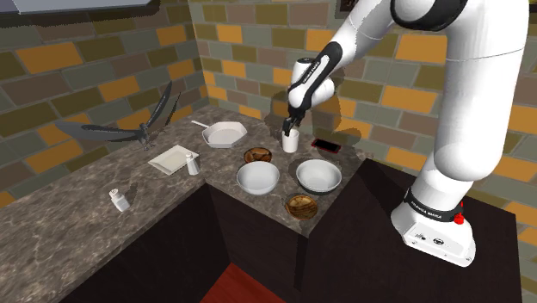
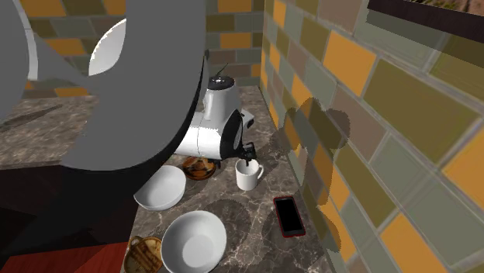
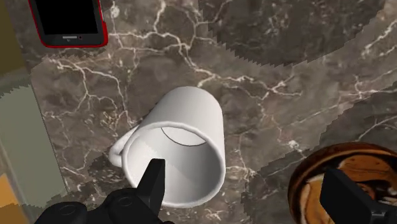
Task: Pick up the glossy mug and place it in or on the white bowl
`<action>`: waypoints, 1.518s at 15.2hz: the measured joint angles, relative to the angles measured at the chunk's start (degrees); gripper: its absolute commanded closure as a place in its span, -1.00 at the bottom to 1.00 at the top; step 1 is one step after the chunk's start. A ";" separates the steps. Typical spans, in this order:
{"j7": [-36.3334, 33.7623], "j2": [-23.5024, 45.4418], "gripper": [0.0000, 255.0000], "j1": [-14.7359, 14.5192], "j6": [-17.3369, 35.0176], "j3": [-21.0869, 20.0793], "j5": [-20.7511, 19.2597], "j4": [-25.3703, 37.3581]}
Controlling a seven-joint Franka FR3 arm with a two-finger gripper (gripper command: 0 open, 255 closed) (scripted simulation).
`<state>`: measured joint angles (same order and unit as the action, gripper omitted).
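A white glossy mug (image 1: 291, 143) stands upright on the dark marble counter (image 1: 215, 163), near the brick wall. My black gripper (image 1: 291, 129) hangs directly over it, open. In the wrist view one finger (image 3: 153, 181) sits over the mug's (image 3: 191, 143) opening and the other finger (image 3: 343, 194) stands well outside it, so the mug's far rim lies between them, unclasped. The second exterior view has the gripper (image 2: 246, 152) just above the mug (image 2: 248, 177). Two white bowls (image 1: 258, 177) (image 1: 318, 176) sit side by side nearer the counter's front edge.
A red-cased phone (image 1: 325, 145) lies beside the mug. Brown bowls (image 1: 257, 155) (image 1: 301, 205) sit close to the white ones. A white handled dish (image 1: 224, 133), a flat tray (image 1: 168, 159) and two shakers (image 1: 192, 163) (image 1: 120, 200) lie toward the shoulder view's left. The counter edge drops off in front.
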<state>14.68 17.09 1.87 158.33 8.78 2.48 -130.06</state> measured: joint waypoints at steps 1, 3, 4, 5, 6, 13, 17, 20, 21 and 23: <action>0.89 2.05 -1.00 0.62 1.08 -0.42 0.72 1.12; 1.47 6.14 -1.00 1.11 2.26 -1.22 1.56 4.46; 2.06 8.52 -1.00 1.69 2.86 -1.72 2.05 6.40; 2.42 9.88 -1.00 2.08 3.21 -2.01 2.32 7.47; 2.75 11.00 -1.00 2.44 3.88 -2.27 2.56 7.98; 3.22 16.38 -1.00 3.26 6.41 -3.22 3.24 10.87; 3.21 16.63 -1.00 3.27 6.56 -3.25 3.27 10.99; 3.21 16.64 1.00 3.27 6.57 -3.25 3.27 11.00; 3.21 16.64 1.00 3.27 6.57 -3.25 3.27 11.00; 3.21 16.64 1.00 3.27 6.57 -3.26 3.27 11.00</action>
<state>17.88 33.74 5.14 164.90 5.53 5.75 -119.07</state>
